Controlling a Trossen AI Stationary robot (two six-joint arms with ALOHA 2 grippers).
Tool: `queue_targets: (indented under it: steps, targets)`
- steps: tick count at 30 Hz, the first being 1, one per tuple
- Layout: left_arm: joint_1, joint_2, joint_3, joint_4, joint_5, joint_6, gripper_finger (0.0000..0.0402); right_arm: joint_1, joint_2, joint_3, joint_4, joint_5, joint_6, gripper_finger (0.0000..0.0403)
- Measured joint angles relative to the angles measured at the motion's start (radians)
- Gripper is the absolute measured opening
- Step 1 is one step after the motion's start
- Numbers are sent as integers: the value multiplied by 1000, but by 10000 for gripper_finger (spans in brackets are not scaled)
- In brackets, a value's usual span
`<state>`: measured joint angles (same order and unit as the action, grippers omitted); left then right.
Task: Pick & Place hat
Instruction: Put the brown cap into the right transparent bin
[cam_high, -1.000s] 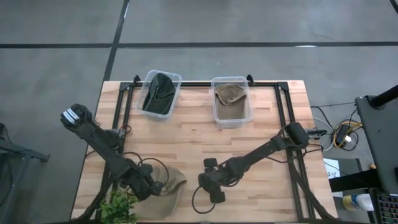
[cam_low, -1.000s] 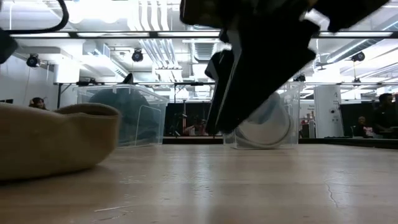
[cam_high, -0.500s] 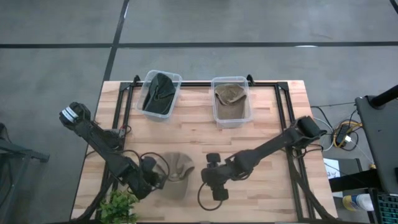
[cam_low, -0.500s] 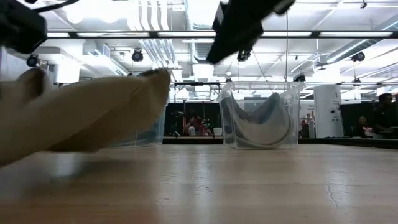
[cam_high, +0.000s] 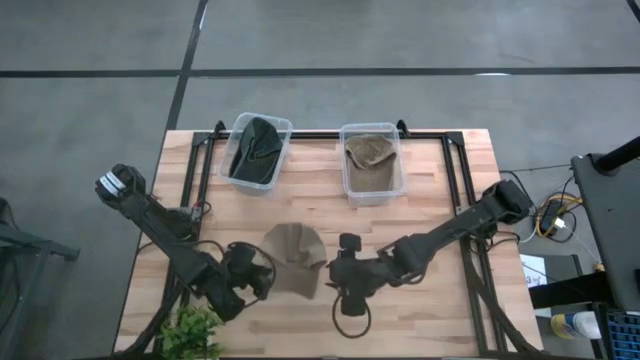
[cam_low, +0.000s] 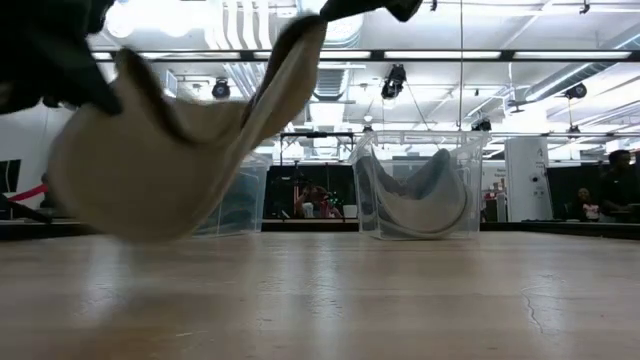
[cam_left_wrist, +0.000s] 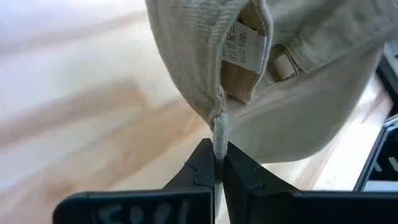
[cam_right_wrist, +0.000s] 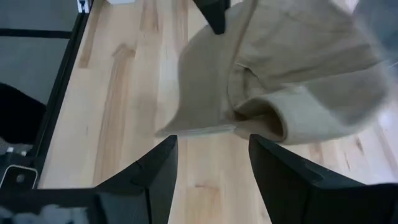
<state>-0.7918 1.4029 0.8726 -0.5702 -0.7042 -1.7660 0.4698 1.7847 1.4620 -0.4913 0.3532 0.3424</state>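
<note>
Bench (cam_high: 440, 190): you have a pale wood top with a dark frame running along its left and right edges.
Left arm: reaches in from the bench's left edge toward the near edge — left gripper (cam_left_wrist: 217, 163) sits near the middle of the near side, fingers pressed together on a thin edge of the tan hat (cam_high: 293, 257).
Right arm: comes diagonally from the right edge; right gripper (cam_right_wrist: 211, 155) is just beside the hat on its right, fingers spread with nothing between them.
Tan hat: you see it held up off the wood, hanging from the left gripper, between the two grippers and nearer the near edge than the far one. Inner label and strap show in the left wrist view.
Left bin (cam_high: 256, 152): clear tub at the far edge, left of centre — holds a dark hat (cam_high: 254, 148).
Right bin (cam_high: 372, 163): clear tub at the far edge, right of centre, holds a brown hat (cam_high: 371, 150).
Plant (cam_high: 190, 333): green leaves at the near left corner.
</note>
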Motion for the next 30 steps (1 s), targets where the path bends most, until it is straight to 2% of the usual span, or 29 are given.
queue_targets:
  steps: [5,12,20,27,30]
  targets:
    - [0,0,30,25,-103,161,6,34,0,-1,10,87,0,192]
    - [10,-6,62,31,-155,300,6,91,-10,0,10,250,22,192]
    - [13,-40,88,31,-265,466,6,160,-18,1,9,391,87,192]
    - [16,-82,98,38,-399,582,6,202,-18,1,9,680,183,192]
    - [16,-105,98,40,-449,610,6,202,-18,1,9,695,233,192]
